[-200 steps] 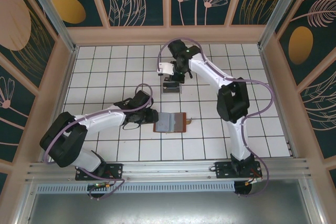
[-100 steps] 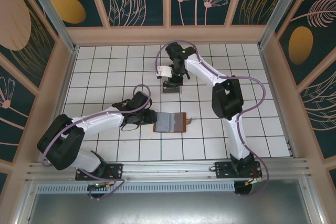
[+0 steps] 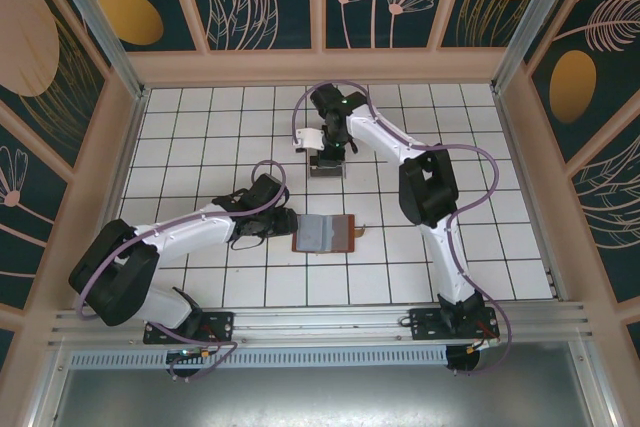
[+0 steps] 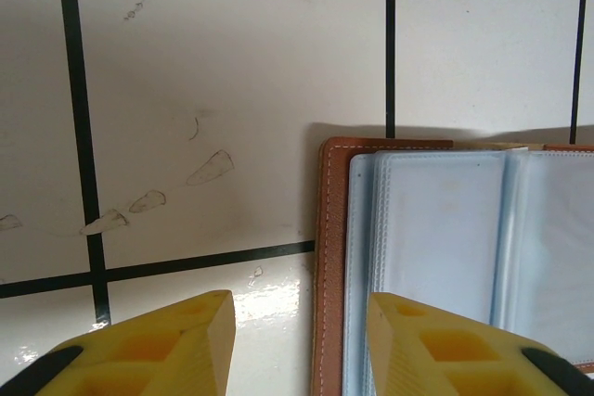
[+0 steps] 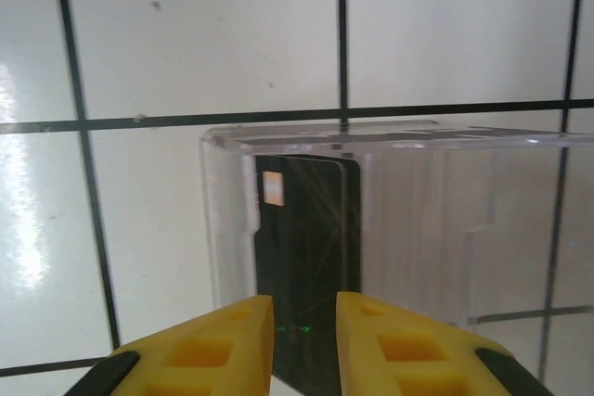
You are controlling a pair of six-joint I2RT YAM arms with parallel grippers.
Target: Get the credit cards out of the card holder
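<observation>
Right fingers (image 5: 264,331), slightly parted, seem to drop a credit card (image 5: 306,238) into the clear box (image 5: 427,220); left fingers (image 4: 385,331) open at the card holder (image 4: 330,257); next, fetch another

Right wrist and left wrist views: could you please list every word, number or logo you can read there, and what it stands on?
No text can be read.
Dark card in the clear plastic box: a pale square patch near one corner, no legible letters.
Card holder: plain pale blue sleeves, no print.
</observation>
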